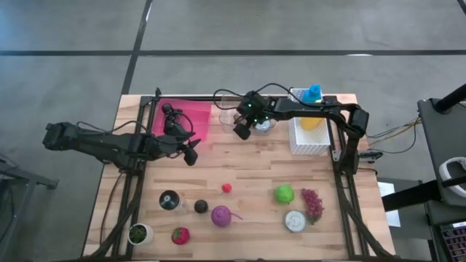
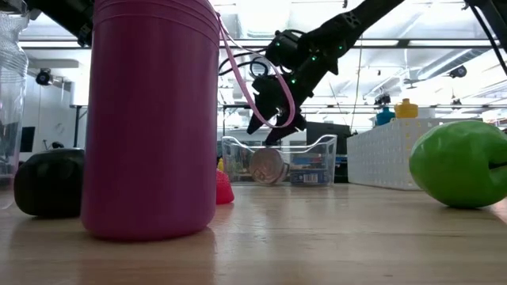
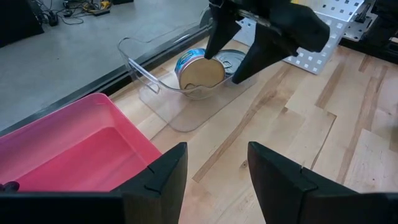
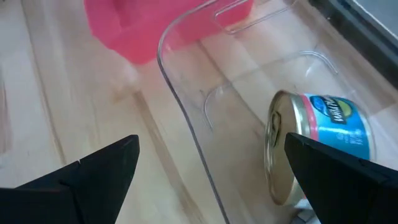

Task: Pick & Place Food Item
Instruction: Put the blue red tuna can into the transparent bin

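Left tool: seen at (image 1: 191, 153), held over bare wood beside the pink bin (image 1: 191, 116); its fingers (image 3: 155, 177) were parted to a middling gap, and nothing was held between them.

Task's thing: a tuna can (image 4: 323, 143) was found lying on its side inside the clear tray (image 1: 229, 116), at the far edge of the surface (image 1: 255, 175). A second can (image 3: 235, 59) was seen flat beside it in the same tray.

Right tool: placed at (image 1: 244, 129), above the tray's near rim, with jaws spread wide and empty.

Key relation: the tipped can was seen just beyond and below the right tool, its lid face turned toward the tray's open side and its long axis lying roughly level. The right arm was judged much the nearer; the left was well apart.

Counts: two arms; two cans in the tray; a third can (image 1: 295, 220) near the front; one pink bin; one clear tray; one white basket (image 1: 309, 137); one green apple (image 1: 284, 193); one bunch of grapes (image 1: 312, 204); one strawberry (image 1: 180, 235).
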Controlling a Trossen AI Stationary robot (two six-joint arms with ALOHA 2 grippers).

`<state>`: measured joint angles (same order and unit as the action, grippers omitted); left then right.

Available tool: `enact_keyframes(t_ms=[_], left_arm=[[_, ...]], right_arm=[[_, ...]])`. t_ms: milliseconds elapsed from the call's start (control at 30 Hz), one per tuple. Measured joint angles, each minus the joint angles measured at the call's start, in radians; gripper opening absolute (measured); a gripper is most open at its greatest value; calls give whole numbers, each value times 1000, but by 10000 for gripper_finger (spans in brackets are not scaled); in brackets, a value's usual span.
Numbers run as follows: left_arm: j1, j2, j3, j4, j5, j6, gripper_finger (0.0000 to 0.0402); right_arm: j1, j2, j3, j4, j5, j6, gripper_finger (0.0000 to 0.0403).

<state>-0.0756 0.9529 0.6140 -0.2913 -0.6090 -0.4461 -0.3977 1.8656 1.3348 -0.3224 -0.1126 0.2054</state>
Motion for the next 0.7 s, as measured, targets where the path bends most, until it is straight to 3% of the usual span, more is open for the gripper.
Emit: enact_keyframes(t_ms=[167,700], left_arm=[[0,0,0,0,0,0,171],[0,0,0,0,0,0,171]], right_arm=[[-15,2,-24,46,-50,-1,400],[-38,2,-27,50,-18,-8,400]])
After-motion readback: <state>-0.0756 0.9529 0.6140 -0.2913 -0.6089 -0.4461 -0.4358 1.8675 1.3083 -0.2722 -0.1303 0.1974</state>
